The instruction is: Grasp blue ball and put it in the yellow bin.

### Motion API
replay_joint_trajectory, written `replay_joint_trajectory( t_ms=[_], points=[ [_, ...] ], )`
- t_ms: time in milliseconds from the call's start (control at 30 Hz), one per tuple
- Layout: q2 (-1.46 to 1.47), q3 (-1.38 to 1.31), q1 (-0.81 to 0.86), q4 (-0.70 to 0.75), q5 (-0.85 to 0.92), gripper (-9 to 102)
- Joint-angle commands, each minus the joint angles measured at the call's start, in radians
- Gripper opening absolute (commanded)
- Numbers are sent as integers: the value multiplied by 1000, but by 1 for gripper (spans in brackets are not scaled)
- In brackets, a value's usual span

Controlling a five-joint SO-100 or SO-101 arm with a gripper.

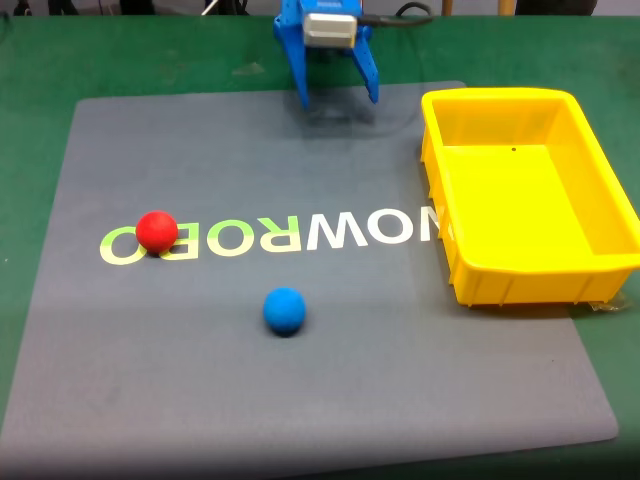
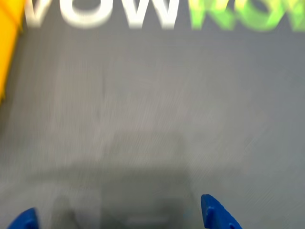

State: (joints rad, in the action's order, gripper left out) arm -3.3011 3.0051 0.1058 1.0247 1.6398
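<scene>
- Jaws of the blue gripper (image 1: 339, 100) stand wide apart and empty at the mat's far edge.
- Small matte blue ball (image 1: 284, 310) rests mid-mat, well apart from the yellow plastic bin (image 1: 601, 170).
- Likely light and prone to rolling; pinch across its middle.

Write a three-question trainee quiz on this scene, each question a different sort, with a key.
1. True or false: the blue ball lies inside the yellow bin.
2. Multiple choice, fixed view: the red ball rests on A) the mat's lettering, B) the bin's rim, C) the green table beyond the mat.
3. Fill in: the hand is ____, its fingers apart with nothing between them.

Key: 1 false, the ball sits on the grey mat, left of the bin; 2 A; 3 open.
</scene>
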Motion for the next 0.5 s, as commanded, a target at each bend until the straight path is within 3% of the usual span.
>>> replay_joint_trajectory(
  t_ms=[0,233,400,467],
  points=[
    [175,-178,26,-117,54,41],
    [991,-758,17,-324,29,41],
    [1391,-1046,25,-512,69,41],
    [1525,-1157,28,-517,89,41]
  ],
)
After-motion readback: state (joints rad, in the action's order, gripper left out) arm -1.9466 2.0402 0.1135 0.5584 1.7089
